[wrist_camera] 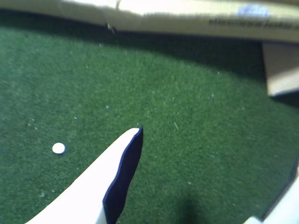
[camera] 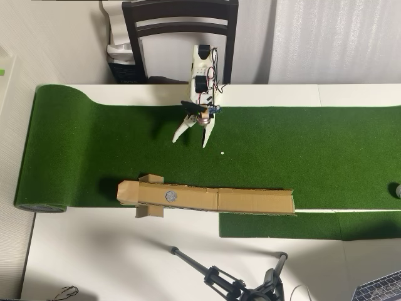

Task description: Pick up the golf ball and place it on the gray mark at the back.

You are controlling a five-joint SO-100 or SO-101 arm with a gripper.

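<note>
A small white golf ball (camera: 222,152) lies on the green turf mat (camera: 313,144). My white gripper (camera: 190,142) is open and empty, fingers spread, just left of and behind the ball in the overhead view. In the wrist view the ball (wrist_camera: 58,148) sits left of one white finger (wrist_camera: 107,177), outside the jaws, and the gripper (wrist_camera: 215,154) holds nothing. The second finger shows only at the bottom right corner. The round gray mark (camera: 170,195) sits on a long cardboard strip (camera: 250,200) at the mat's near side, and it also shows blurred in the wrist view (wrist_camera: 252,10).
A dark chair (camera: 182,25) stands behind the arm's base. A black tripod (camera: 232,282) lies on the white table below the mat. The mat is rolled up at its left end (camera: 41,207). A laptop corner (camera: 382,290) and a pale object (camera: 396,190) sit at right.
</note>
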